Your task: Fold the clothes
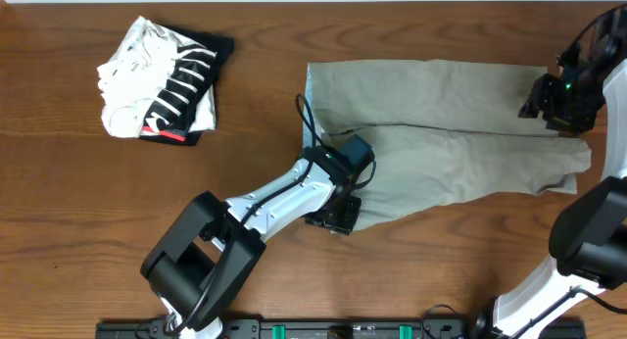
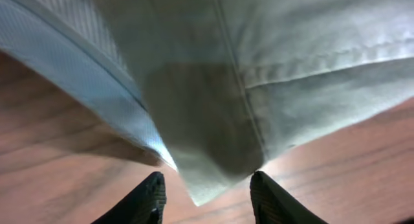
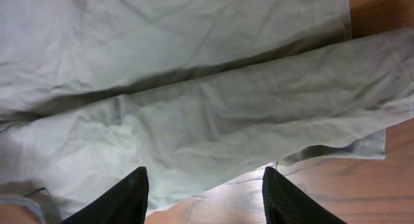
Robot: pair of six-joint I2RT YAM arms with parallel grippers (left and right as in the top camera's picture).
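The khaki grey-green shorts (image 1: 451, 133) lie flat on the wood table, folded lengthwise, waistband at the left with pale blue lining showing. My left gripper (image 1: 338, 217) is open at the shorts' lower left corner; in the left wrist view a corner of the cloth (image 2: 213, 179) reaches down between its fingers (image 2: 206, 198), with the pale blue waistband (image 2: 71, 68) to the left. My right gripper (image 1: 556, 106) is open above the leg ends at the far right; in the right wrist view its fingers (image 3: 204, 195) hang above the two leg panels (image 3: 207, 107) and the bare table.
A folded black-and-white striped garment (image 1: 162, 76) with a red mark lies at the back left. The table (image 1: 118, 212) is brown wood. The right arm's base (image 1: 588, 241) stands at the front edge, right of centre.
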